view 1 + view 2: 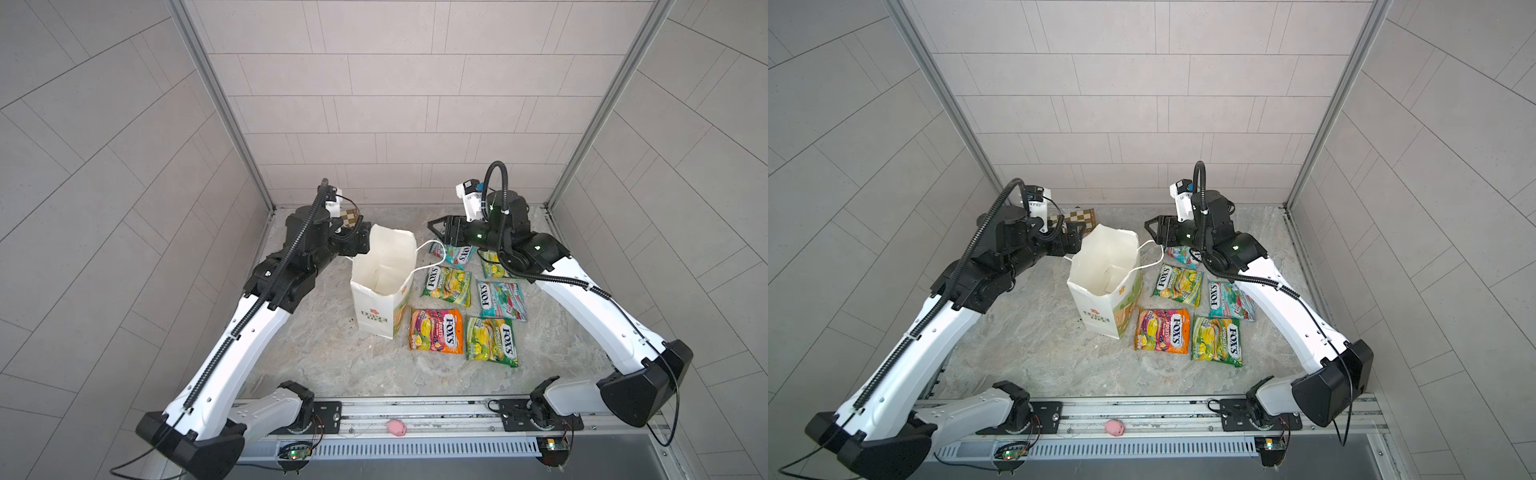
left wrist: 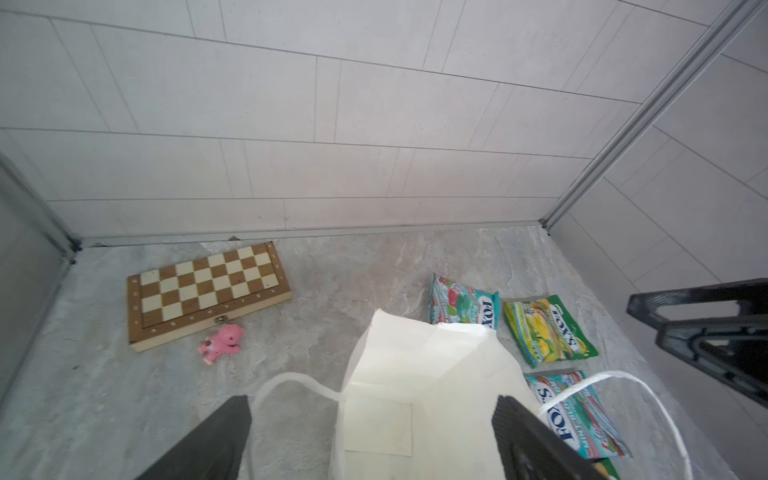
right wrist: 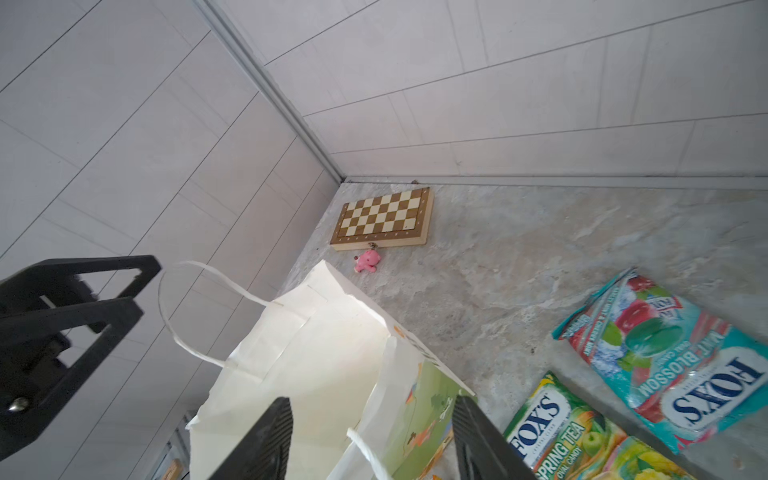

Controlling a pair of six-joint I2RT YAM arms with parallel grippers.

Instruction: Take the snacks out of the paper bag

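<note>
The paper bag (image 1: 376, 316) (image 1: 1096, 320) stands upright and open-mouthed in the middle of the tabletop (image 1: 324, 357), with its white inside in view. Six snacks (image 1: 446, 286) lie flat outside it, from its 2 to its 4 o'clock. An orange packet (image 1: 436, 330) is nearest at 4, with yellow-green packets (image 1: 492, 340) and teal packets (image 1: 500, 299) beyond.

The left fingers (image 2: 224, 440) are spread wide at the bag's 10 o'clock rim and grip nothing; one cord handle (image 2: 286, 380) loops between them. The right fingers (image 3: 266, 440) stand parted at the bag's 2 o'clock, with its printed side wall between them, unpinched.

A chessboard (image 2: 208, 291) and a pink toy (image 2: 222, 345) sit at 11 o'clock.
</note>
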